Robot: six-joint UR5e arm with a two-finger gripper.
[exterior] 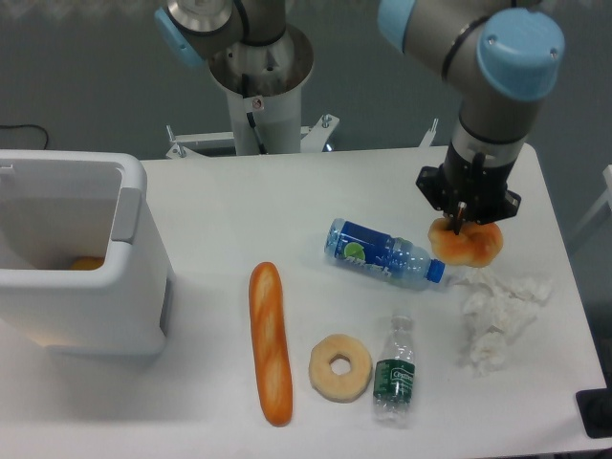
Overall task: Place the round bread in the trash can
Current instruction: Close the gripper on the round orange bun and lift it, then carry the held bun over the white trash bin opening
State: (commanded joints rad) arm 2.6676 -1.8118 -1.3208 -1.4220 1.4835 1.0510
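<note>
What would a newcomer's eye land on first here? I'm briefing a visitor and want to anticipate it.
Probably the gripper holding up the round bread near the table's right edge, beside a blue-labelled bottle lying on its side. Next, the big white trash can at the left, then the long baguette in the middle.

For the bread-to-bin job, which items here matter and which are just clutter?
Belongs to the job:
round bread, in the claw
trash can, at the table's left

Just lying about:
baguette
donut
blue-label bottle
green-label bottle
crumpled tissue
</note>
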